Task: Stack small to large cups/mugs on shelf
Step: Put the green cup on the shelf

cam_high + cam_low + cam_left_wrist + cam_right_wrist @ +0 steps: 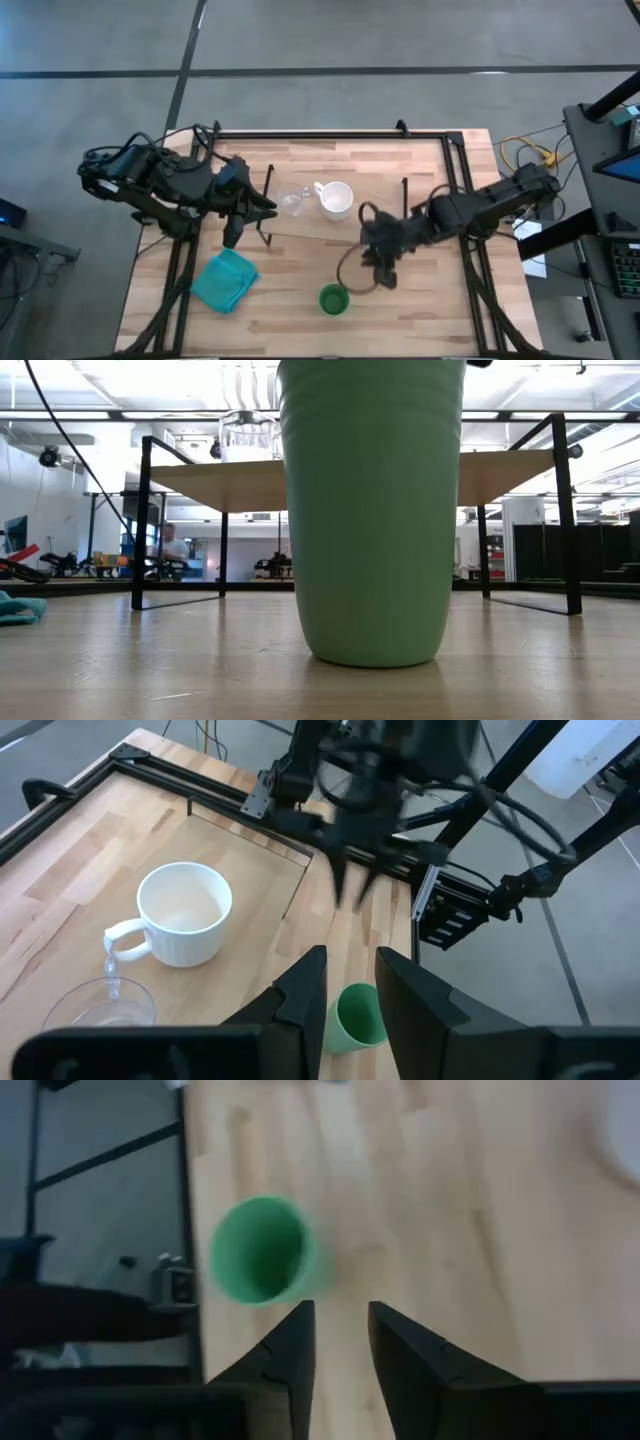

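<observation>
The green cup [334, 299] stands upright on its base on the tabletop near the front edge; it fills the low view [370, 510]. The white mug [335, 199] and the clear glass cup [292, 201] stand side by side on the shelf [370, 195]. My right gripper [381, 272] hovers right of the green cup [262, 1250], slightly open and empty. My left gripper [234, 232] hangs at the shelf's left end, slightly open and empty. The left wrist view shows the mug [185, 913], the glass [100, 1005] and the green cup [358, 1016].
A teal folded cloth [225, 280] lies on the tabletop at the front left. The shelf's black wire legs [267, 210] stand close to my left gripper. Bare wood lies right of the green cup. A person [172, 550] shows far behind the table.
</observation>
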Robot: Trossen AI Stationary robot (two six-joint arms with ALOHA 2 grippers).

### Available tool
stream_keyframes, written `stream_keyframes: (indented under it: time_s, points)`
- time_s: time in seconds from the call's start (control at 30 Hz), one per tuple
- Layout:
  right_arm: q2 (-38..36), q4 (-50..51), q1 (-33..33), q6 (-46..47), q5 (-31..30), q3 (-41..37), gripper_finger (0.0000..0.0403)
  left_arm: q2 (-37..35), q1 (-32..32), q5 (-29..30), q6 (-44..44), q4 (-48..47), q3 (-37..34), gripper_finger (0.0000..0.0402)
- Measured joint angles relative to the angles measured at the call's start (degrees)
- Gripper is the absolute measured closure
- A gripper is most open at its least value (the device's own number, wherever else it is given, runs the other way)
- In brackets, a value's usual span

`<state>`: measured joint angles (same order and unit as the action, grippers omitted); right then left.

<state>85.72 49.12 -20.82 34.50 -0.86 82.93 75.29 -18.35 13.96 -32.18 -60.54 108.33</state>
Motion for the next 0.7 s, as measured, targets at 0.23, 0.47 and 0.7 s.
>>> stream_keyframes:
  time_s: [0.23,0.47,0.7]
  points:
    - [3.58,-7.44,-4.26,-0.39,-0.02,0.03,0.0260,-0.11,0.00,0.00,-0.04,0.03,0.07,0.0327]
    - [8.77,-14.70,-6.99,-11.92,0.49,0.03,0.0229,-0.11,0.00,0.00,-0.04,0.01,0.07,0.0327]
    - [14.16,-14.83,-9.86,-18.35,1.27,0.03,0.0227,-0.11,0.00,-0.20,-0.04,0.01,0.07,0.0327]
